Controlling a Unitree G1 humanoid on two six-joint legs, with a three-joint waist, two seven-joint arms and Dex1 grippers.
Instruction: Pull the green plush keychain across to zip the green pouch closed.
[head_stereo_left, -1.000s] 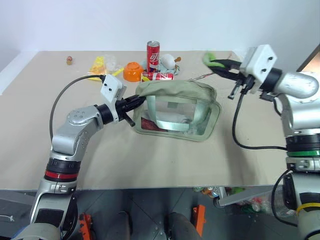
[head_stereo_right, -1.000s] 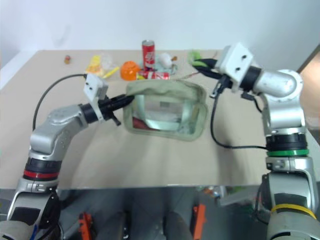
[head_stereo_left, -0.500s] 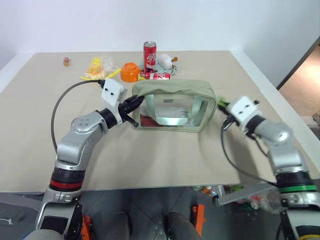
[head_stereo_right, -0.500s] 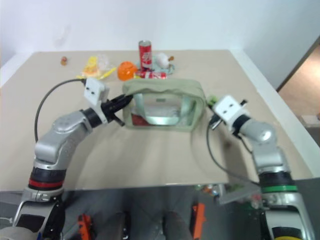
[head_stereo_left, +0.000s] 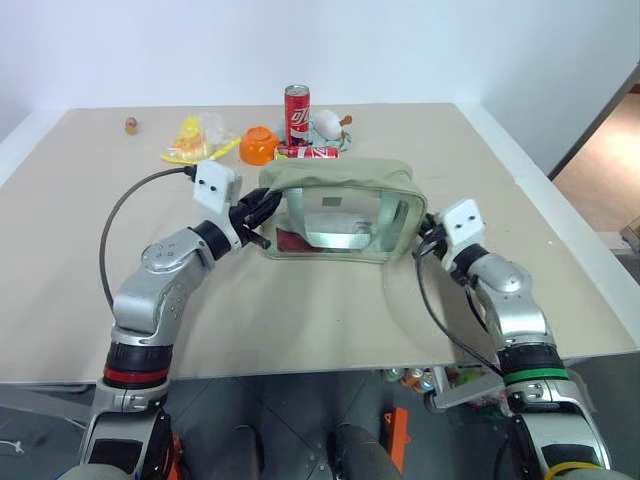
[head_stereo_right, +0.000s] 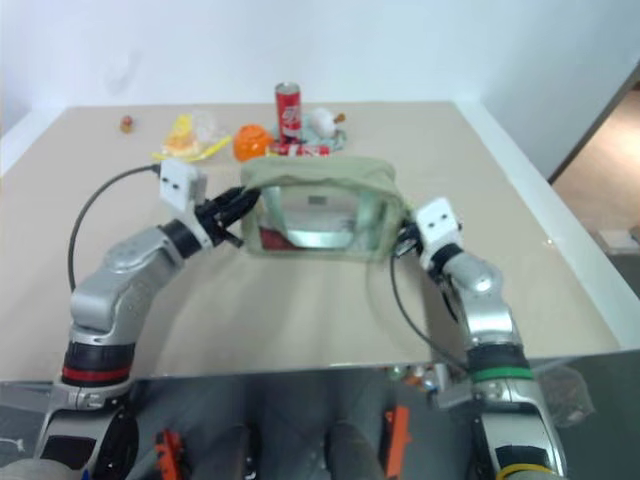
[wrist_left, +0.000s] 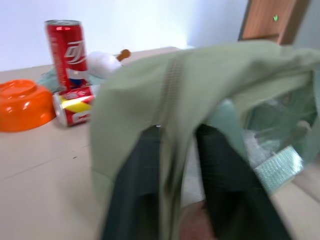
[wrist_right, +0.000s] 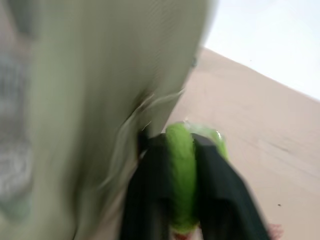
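Beige table (head_stereo_left: 330, 300) against white wall bears the green pouch (head_stereo_left: 340, 205).

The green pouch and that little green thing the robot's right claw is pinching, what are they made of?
The green pouch looks like matte woven fabric, going by its soft folds, with glossy clear plastic windows you can see through. The green plush keychain, between the right gripper's fingers, looks like fuzzy plush; blur leaves that open.

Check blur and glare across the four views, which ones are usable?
Left eye view: sharp, even light, green pouch readable. Right eye view: softer and hazier. Left wrist view: cans behind fairly clear, left gripper fingers and nearby fabric out of focus. Right wrist view: heavy blur, green plush keychain just recognisable between the right gripper fingers.
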